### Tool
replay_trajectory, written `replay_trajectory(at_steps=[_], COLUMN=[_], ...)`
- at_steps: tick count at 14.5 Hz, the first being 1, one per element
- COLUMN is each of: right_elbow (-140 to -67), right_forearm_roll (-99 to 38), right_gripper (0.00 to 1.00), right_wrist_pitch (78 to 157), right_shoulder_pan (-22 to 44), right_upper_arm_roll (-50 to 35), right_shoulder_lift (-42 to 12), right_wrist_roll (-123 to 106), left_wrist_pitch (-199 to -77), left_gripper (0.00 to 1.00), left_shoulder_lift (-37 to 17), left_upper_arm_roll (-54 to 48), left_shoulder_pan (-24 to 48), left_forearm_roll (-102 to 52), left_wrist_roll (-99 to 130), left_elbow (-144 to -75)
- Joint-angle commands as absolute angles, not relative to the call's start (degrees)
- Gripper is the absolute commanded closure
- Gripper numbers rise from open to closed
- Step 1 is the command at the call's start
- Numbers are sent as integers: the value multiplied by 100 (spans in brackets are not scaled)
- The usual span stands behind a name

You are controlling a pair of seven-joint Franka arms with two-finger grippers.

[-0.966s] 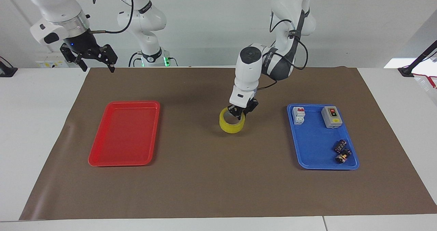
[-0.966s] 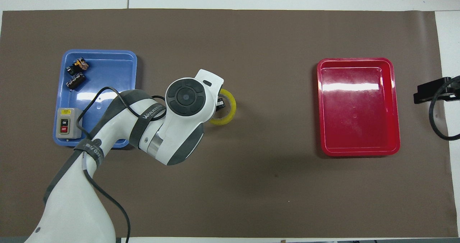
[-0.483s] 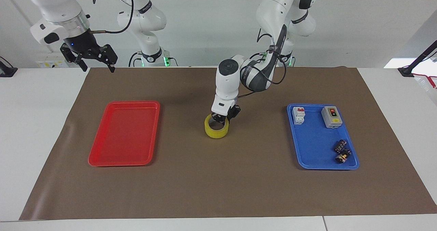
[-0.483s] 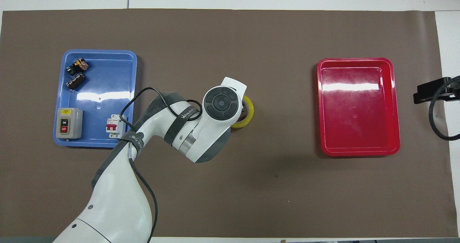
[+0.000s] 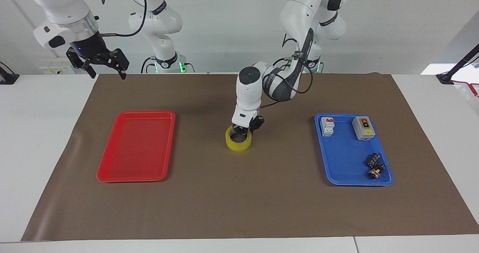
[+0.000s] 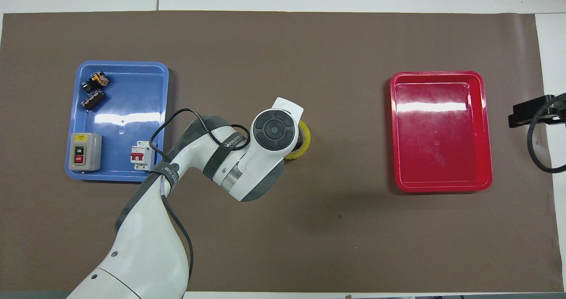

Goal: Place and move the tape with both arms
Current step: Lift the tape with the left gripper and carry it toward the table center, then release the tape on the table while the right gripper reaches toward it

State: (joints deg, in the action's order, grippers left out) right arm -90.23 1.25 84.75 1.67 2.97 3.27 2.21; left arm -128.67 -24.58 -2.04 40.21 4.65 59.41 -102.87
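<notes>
The yellow tape (image 5: 238, 142) lies flat on the brown mat (image 5: 239, 200) in the middle of the table, between the two trays. My left gripper (image 5: 245, 128) points straight down and is shut on the part of the ring nearest the robots, one finger inside the ring and one outside. In the overhead view my left arm's wrist (image 6: 273, 131) hides most of the tape (image 6: 302, 147), so only a yellow sliver shows. My right gripper (image 5: 106, 66) is open and empty; it waits raised over the mat's side edge at the right arm's end, and shows at the edge of the overhead view (image 6: 529, 115).
An empty red tray (image 5: 136, 144) lies toward the right arm's end. A blue tray (image 5: 344, 155) toward the left arm's end holds a white circuit breaker (image 5: 327, 126), a grey switch box (image 5: 363, 128) and two small black parts (image 5: 374, 165).
My left gripper has carried the tape from nearer the blue tray toward the middle of the mat and set it lower; it hardly moved in the last half second. The right arm has stayed still.
</notes>
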Motion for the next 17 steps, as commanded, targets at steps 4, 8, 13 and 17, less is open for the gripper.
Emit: replay_trajectory(at_steps=[4,8,13,17], right_elbow=[-9097,-9131,-9386,-9667], right_forearm_roll=[53,53,53,-78], right_gripper=[0,0,0,0], right_wrist_pitch=[8464,8542,9167,9254], right_shoulder_pan=[123,114,307,727], right_upper_arm_roll=[272,272,264,255], right_shoulder_lift=[396,396,483,466], right_wrist_roll=[272,273,308,587], left_wrist_pitch=[-13060,-12807,-12201,-11672], left_gripper=[0,0,0,0], left_shoulder_lift=[-2303,-1619,-933,-599], left_upper_arm_roll=[-132,-132,-123,-123], left_shoulder_pan=[4052,3886,3201,2446], left_forearm_roll=[650,650,650,642], left_wrist_roll=[5994,5968,5234,4003], left_elbow=[-10433,-10616,-10731,-10845])
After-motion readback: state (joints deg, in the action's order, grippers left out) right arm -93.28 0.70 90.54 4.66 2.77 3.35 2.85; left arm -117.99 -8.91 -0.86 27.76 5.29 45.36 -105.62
